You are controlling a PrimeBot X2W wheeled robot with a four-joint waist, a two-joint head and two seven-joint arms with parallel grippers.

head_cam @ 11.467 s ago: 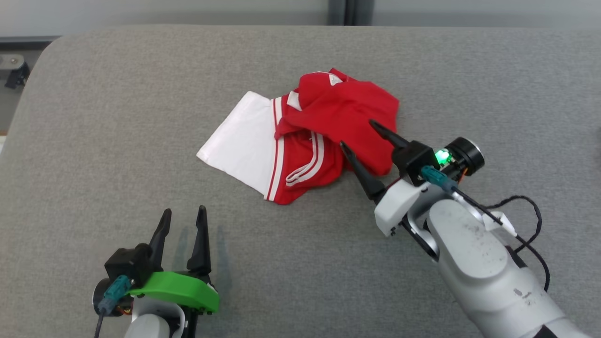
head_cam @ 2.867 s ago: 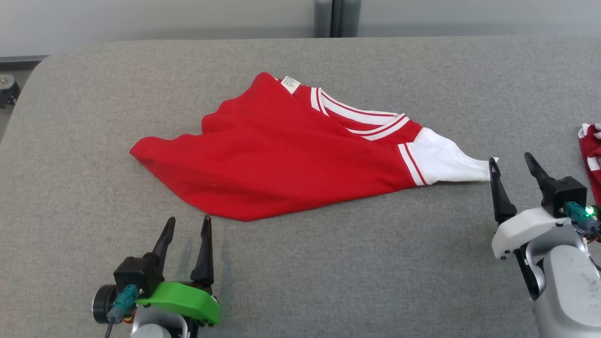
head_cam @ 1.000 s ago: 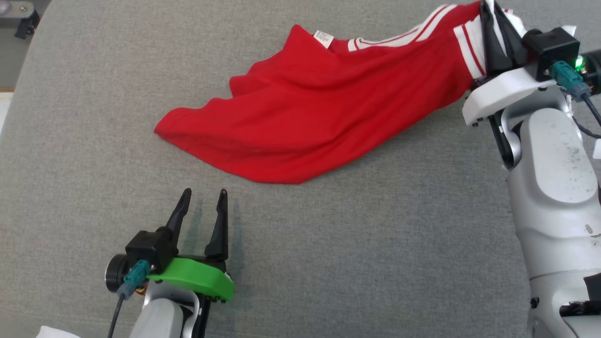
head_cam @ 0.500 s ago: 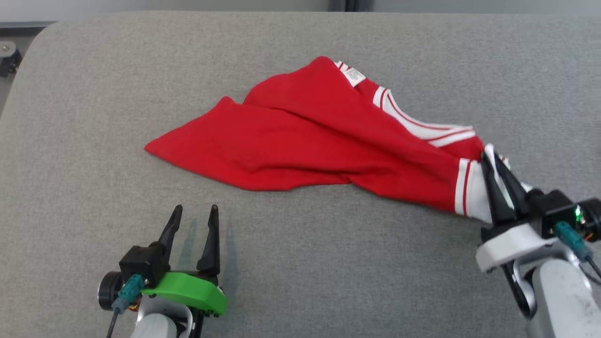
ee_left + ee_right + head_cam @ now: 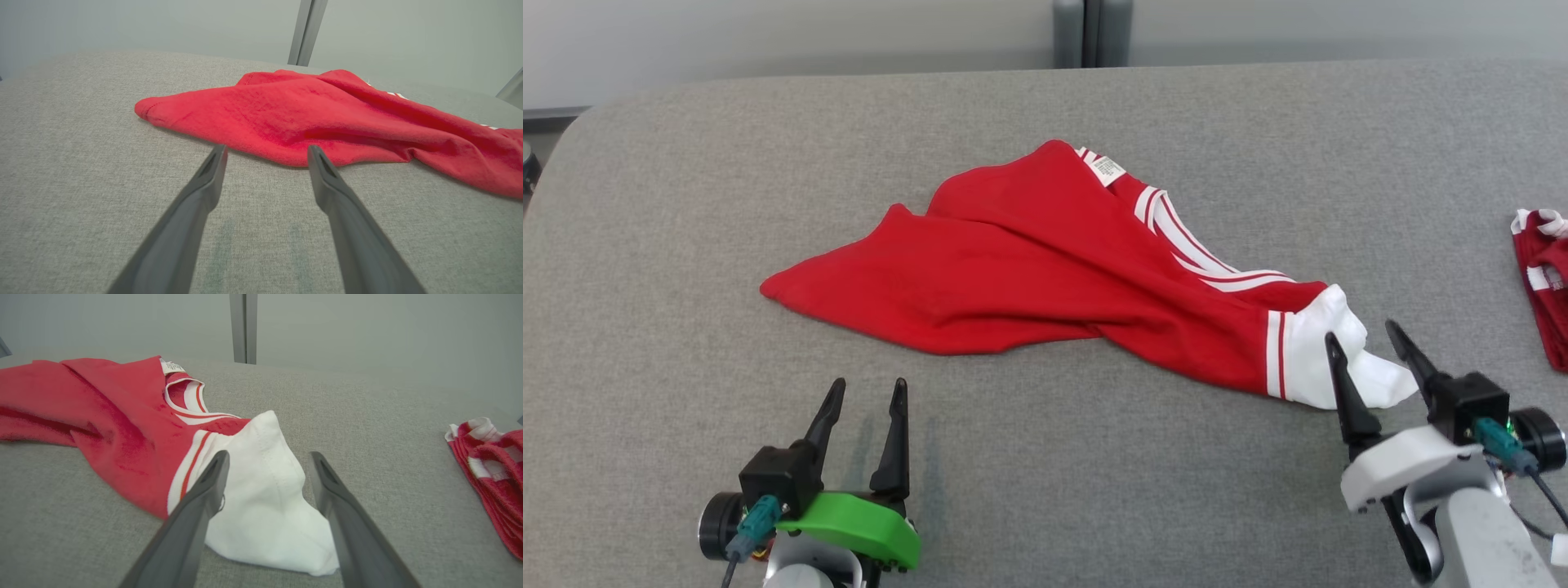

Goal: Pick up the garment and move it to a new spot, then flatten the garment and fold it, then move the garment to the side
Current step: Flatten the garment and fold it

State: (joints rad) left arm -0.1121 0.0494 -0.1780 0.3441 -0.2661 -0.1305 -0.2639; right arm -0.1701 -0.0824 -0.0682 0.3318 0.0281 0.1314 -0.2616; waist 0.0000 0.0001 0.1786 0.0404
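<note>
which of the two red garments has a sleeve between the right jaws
The big garment spread mid-table: its white sleeve lies between the right gripper's open jaws. The bunched garment sits apart at the right edge.

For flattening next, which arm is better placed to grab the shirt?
Probably right: the right gripper stands open astride the white sleeve, while the left gripper, also open, sits short of the shirt's red hem.

The garment (image 5: 1029,261) is red with white-striped trim and a white sleeve (image 5: 1319,359); the tabletop (image 5: 686,204) is plain grey.
</note>
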